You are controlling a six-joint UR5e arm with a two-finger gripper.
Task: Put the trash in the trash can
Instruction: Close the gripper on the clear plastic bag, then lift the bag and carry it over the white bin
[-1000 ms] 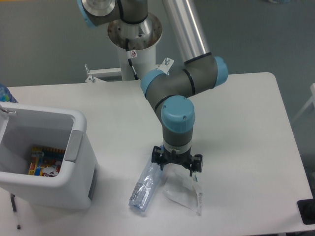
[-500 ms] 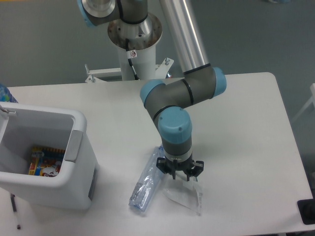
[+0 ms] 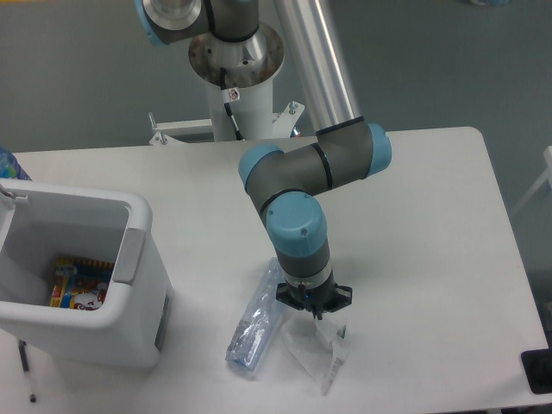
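Observation:
My gripper [image 3: 316,314] points straight down at the front middle of the table, its fingers drawn together on the top of the crumpled clear wrapper [image 3: 321,355], which is pulled into a narrow folded shape below it. The crushed bluish bottle [image 3: 257,321] lies on the table just left of the gripper, slanting toward the front, and nothing holds it. The white trash can [image 3: 129,259] stands at the left side of the table, open at the top, well to the left of the gripper.
A colourful packet [image 3: 78,289] lies inside the can. The arm's pedestal [image 3: 237,78] rises behind the table. A blue object [image 3: 7,164] shows at the left edge, a black object [image 3: 539,371] at the front right corner, and a thin dark rod [image 3: 26,362] in front of the can.
The gripper has come down onto the wrapper and its fingers have closed. The wrapper, flat before, is now bunched and narrower. The bottle has not moved.

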